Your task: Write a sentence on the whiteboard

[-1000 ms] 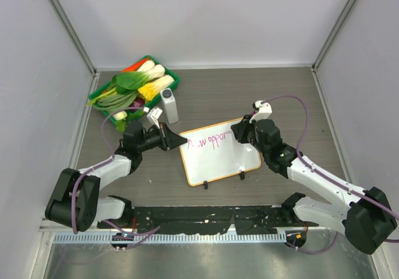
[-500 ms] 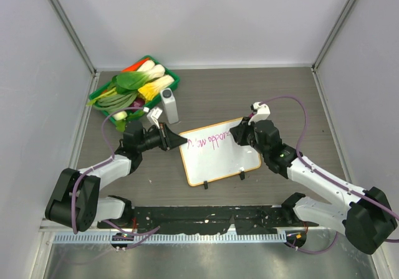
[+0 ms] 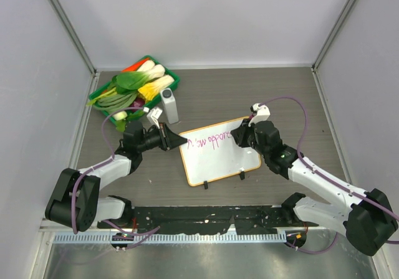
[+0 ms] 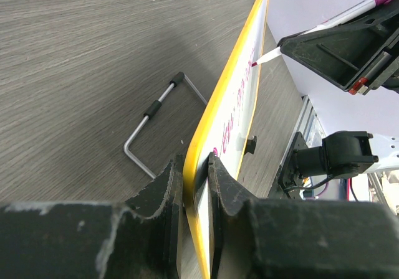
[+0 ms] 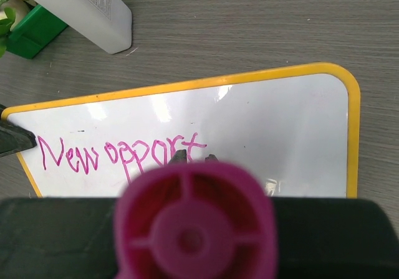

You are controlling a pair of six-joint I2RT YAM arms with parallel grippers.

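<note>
The whiteboard [image 3: 221,162], orange-framed, lies tilted at the table's middle. The sentence [image 3: 211,142] is pink and reads "New opport" in the right wrist view [image 5: 118,149]. My left gripper [image 3: 178,140] is shut on the board's left edge; in the left wrist view [image 4: 194,167] both jaws pinch the yellow frame [image 4: 232,83]. My right gripper [image 3: 242,136] is shut on a pink marker [image 5: 193,226], whose end cap hides the tip in the right wrist view. In the left wrist view the marker's tip [image 4: 267,55] touches the board's face.
A green tray of vegetables [image 3: 134,86] stands at the back left. A white bottle [image 3: 169,106] lies beside it, just behind the board, also in the right wrist view [image 5: 81,8]. A bent wire stand [image 4: 156,123] lies behind the board. Grey walls enclose the table.
My right gripper has moved a little to the right along the board with the marker, and the pink writing has grown by no more than a stroke. The left arm has not moved.
</note>
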